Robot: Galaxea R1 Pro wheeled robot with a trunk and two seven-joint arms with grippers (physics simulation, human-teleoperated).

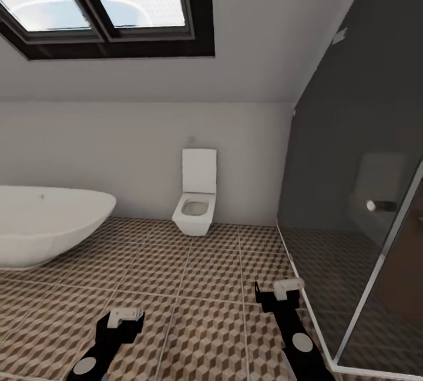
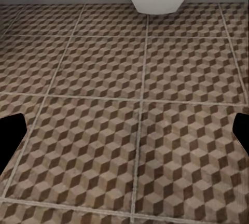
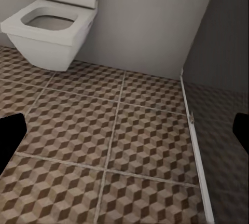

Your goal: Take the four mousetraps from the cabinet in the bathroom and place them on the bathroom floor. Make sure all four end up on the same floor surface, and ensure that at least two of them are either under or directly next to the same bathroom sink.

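Cube-patterned bathroom floor (image 1: 205, 287) stretched ahead to the toilet (image 1: 195, 201) at frame centre, no cabinet or traps before my left gripper (image 1: 124, 317) or right gripper (image 1: 286, 288), both spread open and empty.

Left arm: black, reaching forward and low at the head view's lower left, ending in the left gripper (image 1: 126, 316) with pale fingers; in the left wrist view its dark fingertips (image 2: 10, 136) sit at opposite edges of the frame, spread wide with nothing between them. Right arm: black, extended forward at the head view's lower right and a little further out than the left, ending in the right gripper (image 1: 287, 287); its fingertips (image 3: 10, 138) likewise stand wide apart and hold nothing.
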